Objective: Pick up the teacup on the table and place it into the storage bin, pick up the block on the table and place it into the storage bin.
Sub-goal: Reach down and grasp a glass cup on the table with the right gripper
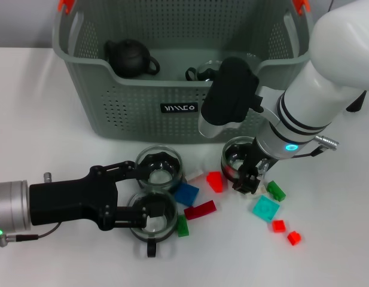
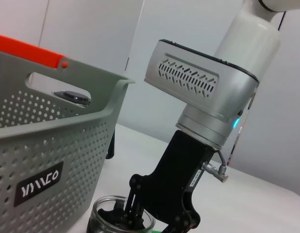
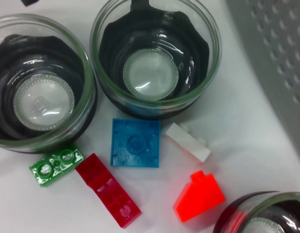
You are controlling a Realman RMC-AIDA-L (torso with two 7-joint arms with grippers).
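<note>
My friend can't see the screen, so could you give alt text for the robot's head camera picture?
Two robot arms work over a white table: the left gripper sits open by two glass teacups, the right gripper reaches into a third teacup. Coloured blocks lie between them, before a grey-green storage bin holding a black teapot.

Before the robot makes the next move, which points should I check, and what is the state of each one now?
1. Right gripper is at the rim of the right teacup: ok.
2. That teacup stands upright: ok.
3. Lift path is free of the red block, which lies beside the cup: ok.
4. Storage bin has room beside the black teapot: ok.
5. Left gripper, jaws open by the two left teacups, is touching them: cannot tell.
</note>
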